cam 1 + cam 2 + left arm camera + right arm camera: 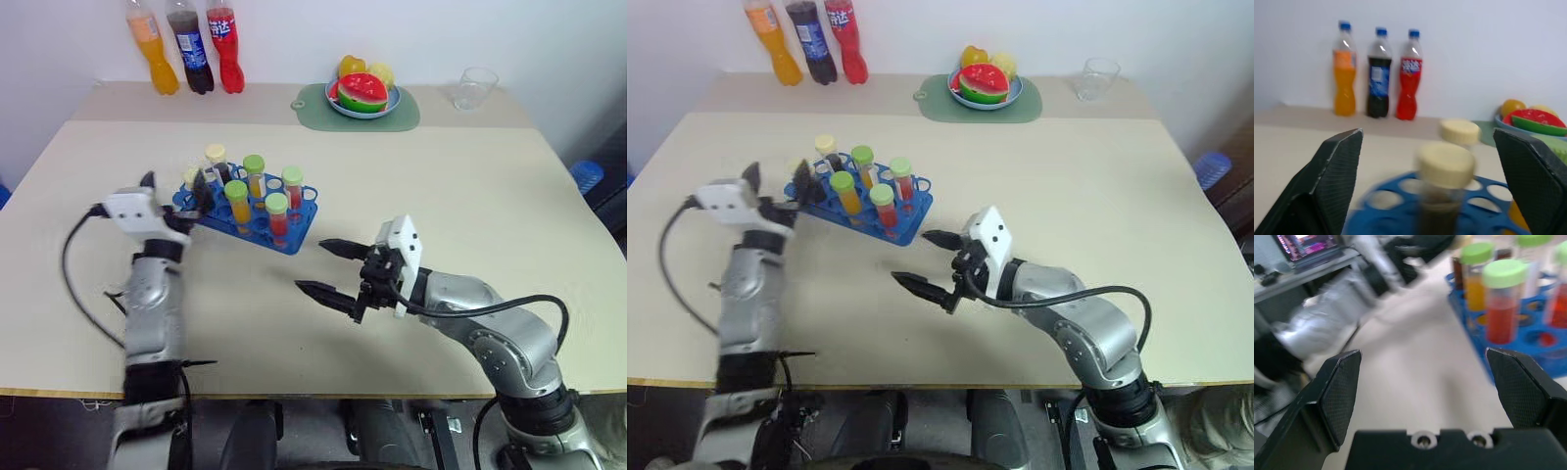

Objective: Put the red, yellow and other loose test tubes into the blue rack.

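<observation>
Blue rack (pixel 294 227) holds the tubes upright (apparently six); both grippers, left (pixel 174 184) and right (pixel 331 268), gape empty.

Beige table (pixel 470 196) stands against a white wall (pixel 411 29)

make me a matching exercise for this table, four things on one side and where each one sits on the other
Things:
1. blue rack
2. soda bottles
3. fruit plate
4. clear cup

Places:
A. on the green mat
B. far right, on the back table
C. far left, by the wall
D. in front of the left end effector, holding tubes

Pairs: 1-D, 2-C, 3-A, 4-B
</observation>
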Controlling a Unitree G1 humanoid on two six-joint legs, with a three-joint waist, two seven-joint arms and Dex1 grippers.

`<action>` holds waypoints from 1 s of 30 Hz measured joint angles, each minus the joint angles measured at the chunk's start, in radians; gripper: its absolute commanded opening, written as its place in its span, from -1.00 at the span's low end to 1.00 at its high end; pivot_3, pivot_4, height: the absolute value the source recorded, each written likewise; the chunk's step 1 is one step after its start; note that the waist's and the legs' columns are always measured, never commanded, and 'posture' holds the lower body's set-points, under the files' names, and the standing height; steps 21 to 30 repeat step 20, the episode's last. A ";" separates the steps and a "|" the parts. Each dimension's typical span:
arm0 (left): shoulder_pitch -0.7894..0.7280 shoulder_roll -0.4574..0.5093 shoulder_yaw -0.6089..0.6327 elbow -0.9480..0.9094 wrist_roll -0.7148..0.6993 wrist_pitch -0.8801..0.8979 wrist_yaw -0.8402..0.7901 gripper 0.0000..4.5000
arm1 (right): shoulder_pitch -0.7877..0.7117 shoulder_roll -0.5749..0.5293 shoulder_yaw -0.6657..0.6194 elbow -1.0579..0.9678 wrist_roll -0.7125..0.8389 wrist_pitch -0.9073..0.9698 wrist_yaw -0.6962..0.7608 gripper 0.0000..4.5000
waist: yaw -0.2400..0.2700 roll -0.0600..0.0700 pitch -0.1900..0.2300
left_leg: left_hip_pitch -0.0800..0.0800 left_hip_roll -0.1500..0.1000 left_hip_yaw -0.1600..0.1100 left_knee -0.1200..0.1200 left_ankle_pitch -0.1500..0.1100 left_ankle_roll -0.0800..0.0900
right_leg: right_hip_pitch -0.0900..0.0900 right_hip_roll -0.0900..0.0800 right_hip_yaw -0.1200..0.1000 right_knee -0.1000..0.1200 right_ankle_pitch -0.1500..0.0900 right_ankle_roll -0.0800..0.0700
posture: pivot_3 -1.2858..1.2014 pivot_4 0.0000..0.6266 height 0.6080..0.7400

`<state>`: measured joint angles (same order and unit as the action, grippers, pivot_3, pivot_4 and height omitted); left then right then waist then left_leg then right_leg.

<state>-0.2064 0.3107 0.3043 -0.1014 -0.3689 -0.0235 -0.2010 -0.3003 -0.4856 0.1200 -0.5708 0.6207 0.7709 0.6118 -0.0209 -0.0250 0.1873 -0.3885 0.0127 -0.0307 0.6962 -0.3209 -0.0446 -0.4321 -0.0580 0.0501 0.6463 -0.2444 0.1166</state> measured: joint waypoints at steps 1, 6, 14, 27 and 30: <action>0.049 0.048 0.023 -0.040 -0.029 0.041 -0.032 0.99 | -0.001 -0.030 -0.017 0.015 -0.005 -0.014 0.023 1.00 | 0.001 0.000 0.000 | 0.000 0.000 0.000 0.000 0.000 0.000 | 0.000 0.000 0.000 0.000 0.000 0.000 | 0.03 -0.52 0.91; 0.322 0.271 0.140 -0.202 -0.166 0.242 -0.225 0.99 | -0.026 -0.190 -0.124 0.168 -0.041 -0.100 0.153 1.00 | 0.009 0.001 0.001 | 0.001 0.001 0.001 0.000 -0.001 0.001 | 0.002 0.000 -0.001 -0.002 0.000 0.000 | 0.03 -0.52 0.91; 0.575 0.387 0.230 -0.307 -0.260 0.390 -0.434 0.99 | -0.047 -0.305 -0.209 0.461 -0.170 -0.299 0.253 1.00 | 0.005 0.003 0.002 | 0.002 0.001 0.002 -0.001 -0.001 0.002 | 0.003 0.001 0.000 -0.004 -0.002 -0.002 | 0.03 -0.52 0.91; 0.573 0.383 0.244 -0.333 -0.272 0.408 -0.447 0.99 | -0.054 -0.304 -0.212 0.521 -0.192 -0.350 0.286 1.00 | 0.004 0.003 0.002 | 0.003 0.002 0.002 -0.001 -0.001 0.002 | 0.003 0.001 0.000 -0.004 -0.001 -0.001 | 0.03 -0.52 0.91; 0.573 0.383 0.244 -0.333 -0.272 0.408 -0.447 0.99 | -0.054 -0.304 -0.212 0.521 -0.192 -0.350 0.286 1.00 | 0.004 0.003 0.002 | 0.003 0.002 0.002 -0.001 -0.001 0.002 | 0.003 0.001 0.000 -0.004 -0.001 -0.001 | 0.03 -0.52 0.91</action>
